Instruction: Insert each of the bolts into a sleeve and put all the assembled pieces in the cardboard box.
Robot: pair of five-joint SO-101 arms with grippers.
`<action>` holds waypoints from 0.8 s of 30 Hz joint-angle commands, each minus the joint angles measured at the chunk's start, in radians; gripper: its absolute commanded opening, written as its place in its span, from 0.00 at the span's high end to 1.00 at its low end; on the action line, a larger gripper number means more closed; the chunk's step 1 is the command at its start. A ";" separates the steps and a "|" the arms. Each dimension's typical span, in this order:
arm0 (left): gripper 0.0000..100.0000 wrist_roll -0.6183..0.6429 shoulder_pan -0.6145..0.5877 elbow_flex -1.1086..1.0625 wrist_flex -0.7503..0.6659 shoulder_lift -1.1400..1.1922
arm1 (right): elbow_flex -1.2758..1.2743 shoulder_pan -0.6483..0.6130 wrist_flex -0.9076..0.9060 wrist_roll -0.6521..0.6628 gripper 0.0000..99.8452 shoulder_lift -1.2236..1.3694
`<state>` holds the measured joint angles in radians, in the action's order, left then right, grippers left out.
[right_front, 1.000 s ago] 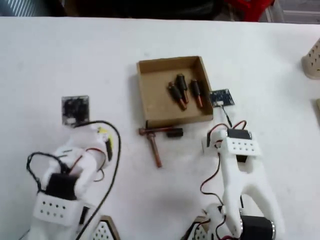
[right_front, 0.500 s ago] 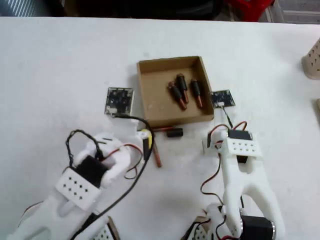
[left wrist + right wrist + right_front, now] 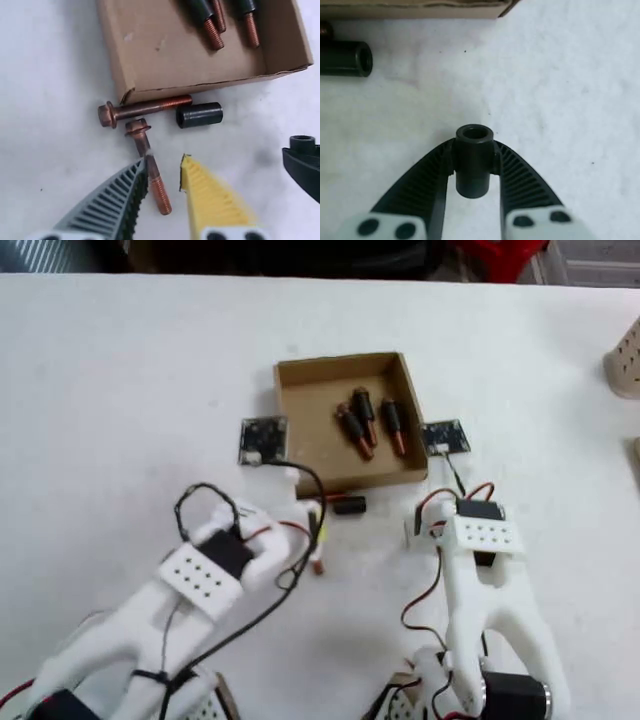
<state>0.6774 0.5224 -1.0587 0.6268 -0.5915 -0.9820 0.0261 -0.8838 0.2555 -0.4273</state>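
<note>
Right gripper (image 3: 474, 153) clenched on black sleeve (image 3: 474, 167), held upright. Left gripper (image 3: 163, 167) released, fingers straddling a bolt (image 3: 144, 147) flat on tabletop (image 3: 55, 125). Past it, second bolt (image 3: 145, 107) and loose sleeve (image 3: 199, 115) lie beside cardboard box (image 3: 165, 55), three assembled pieces (image 3: 366, 422) inside.

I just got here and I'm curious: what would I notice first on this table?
Probably the cardboard box in the middle of the table, with three sleeved bolts lying inside. Near it, the left gripper is open around a loose copper bolt, and the right gripper is shut on a black sleeve.
</note>
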 commanded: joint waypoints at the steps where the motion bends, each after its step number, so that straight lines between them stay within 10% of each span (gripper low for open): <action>1: 0.84 0.020 0.016 0.043 -0.026 0.061 | 0.006 0.005 0.007 0.012 0.98 -0.035; 24: 0.84 0.126 -0.079 0.377 0.018 0.634 | 0.005 -0.001 0.005 0.014 0.98 -0.033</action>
<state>0.7910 0.4611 -0.7411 0.6283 0.0330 -0.9820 0.0261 -0.8838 0.2555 -0.4273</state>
